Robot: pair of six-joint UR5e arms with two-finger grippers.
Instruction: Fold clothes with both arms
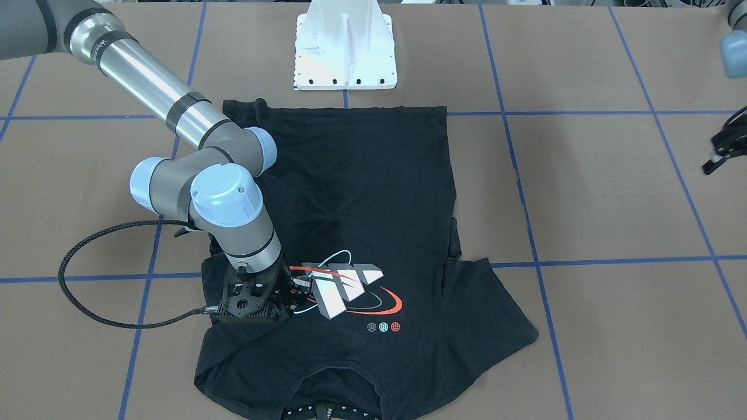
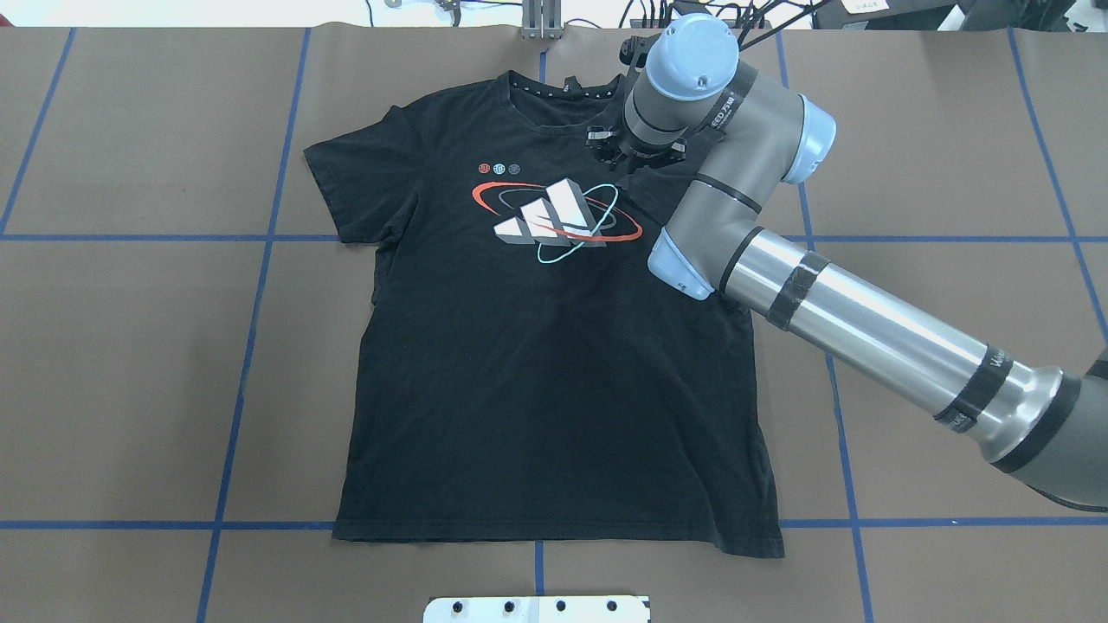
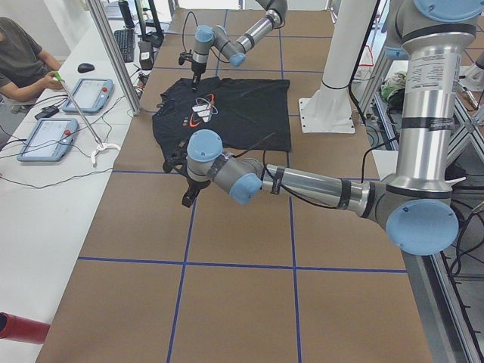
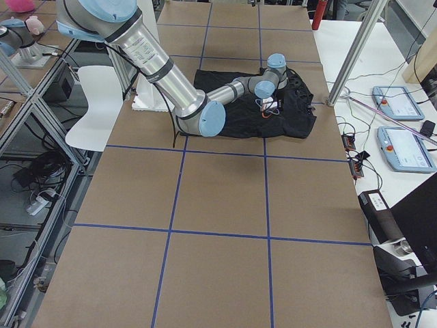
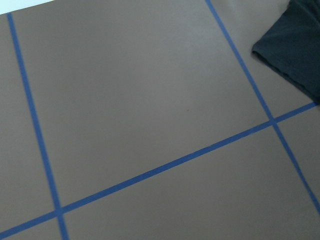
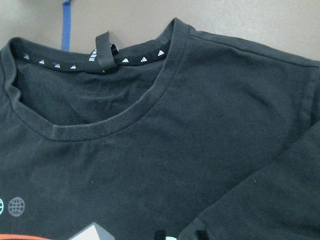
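Note:
The black T-shirt (image 2: 537,363) lies flat on the table, white-grey block graphic (image 2: 554,212) up and collar (image 6: 100,132) away from the robot. My right gripper (image 2: 636,154) hangs low over the shirt between the collar and the graphic's end. Its two fingertips (image 6: 200,234) show apart at the bottom of the right wrist view, so it is open and holds nothing. It also shows in the front view (image 1: 295,291). My left gripper (image 1: 713,156) hovers over bare table off the shirt's sleeve (image 5: 295,45), looks open and is empty.
The white slotted base block (image 1: 345,52) stands at the robot's edge beyond the shirt's hem. A black cable loop (image 1: 76,291) trails from the right wrist. An operator (image 3: 19,57) and tablets (image 3: 83,94) sit on a side bench. Blue tape lines (image 2: 260,238) grid the brown table.

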